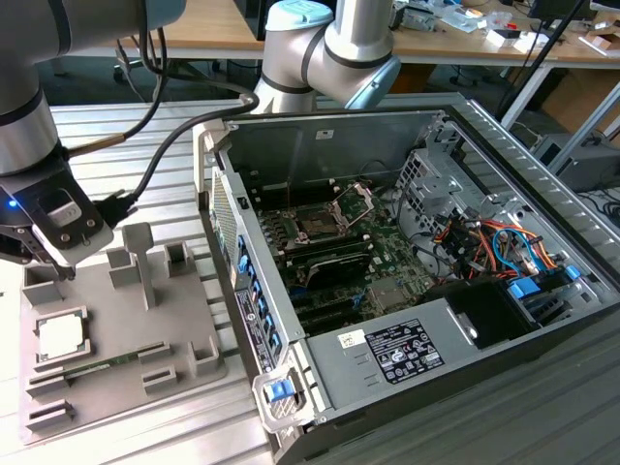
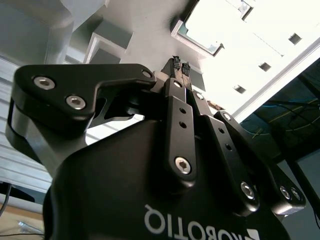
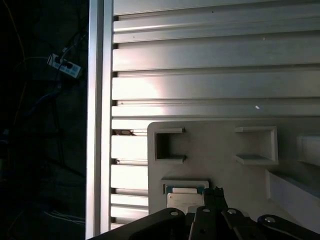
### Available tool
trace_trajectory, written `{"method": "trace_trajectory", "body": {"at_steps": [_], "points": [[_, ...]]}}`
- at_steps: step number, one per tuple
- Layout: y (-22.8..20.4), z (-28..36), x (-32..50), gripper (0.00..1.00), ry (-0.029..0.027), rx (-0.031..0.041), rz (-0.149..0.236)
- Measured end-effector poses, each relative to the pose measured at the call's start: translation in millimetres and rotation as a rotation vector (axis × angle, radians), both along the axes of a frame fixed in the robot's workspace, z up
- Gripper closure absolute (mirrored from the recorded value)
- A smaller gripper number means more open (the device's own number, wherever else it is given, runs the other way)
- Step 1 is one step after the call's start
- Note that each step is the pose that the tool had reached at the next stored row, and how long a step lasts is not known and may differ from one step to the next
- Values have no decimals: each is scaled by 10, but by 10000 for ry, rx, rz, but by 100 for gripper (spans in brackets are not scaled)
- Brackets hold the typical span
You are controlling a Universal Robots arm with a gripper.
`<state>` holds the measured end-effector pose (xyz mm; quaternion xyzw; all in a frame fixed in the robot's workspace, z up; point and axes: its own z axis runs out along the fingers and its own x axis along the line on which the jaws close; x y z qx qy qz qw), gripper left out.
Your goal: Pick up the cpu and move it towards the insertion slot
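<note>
The cpu (image 1: 60, 334) is a small pale square chip lying flat in a square recess of the grey tray (image 1: 179, 325), at the exterior view's left. My gripper (image 1: 64, 269) hangs a little above and behind it, shut with nothing between its fingertips. Its black fingers (image 2: 180, 125) meet at their tips over the tray in the second wrist view. In the first wrist view the gripper (image 3: 215, 193) hovers beside the pale cpu (image 3: 182, 200), partly hidden by the fingers. The insertion slot (image 1: 320, 225) sits on the green motherboard inside the open computer case, its metal plate hinged up.
The open computer case (image 1: 387, 242) fills the exterior view's right, its near wall (image 1: 247, 291) standing between tray and motherboard. A thin green memory stick (image 1: 97, 366) lies in the tray, near upright grey posts (image 1: 140, 257). Cables and drive cages crowd the case's right side.
</note>
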<state>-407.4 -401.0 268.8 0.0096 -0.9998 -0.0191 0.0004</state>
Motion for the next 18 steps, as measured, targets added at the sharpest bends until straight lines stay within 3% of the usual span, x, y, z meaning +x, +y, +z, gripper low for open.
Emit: {"method": "trace_trajectory", "body": {"at_steps": [18], "points": [[0,-48,0,89,0,0,0]]}}
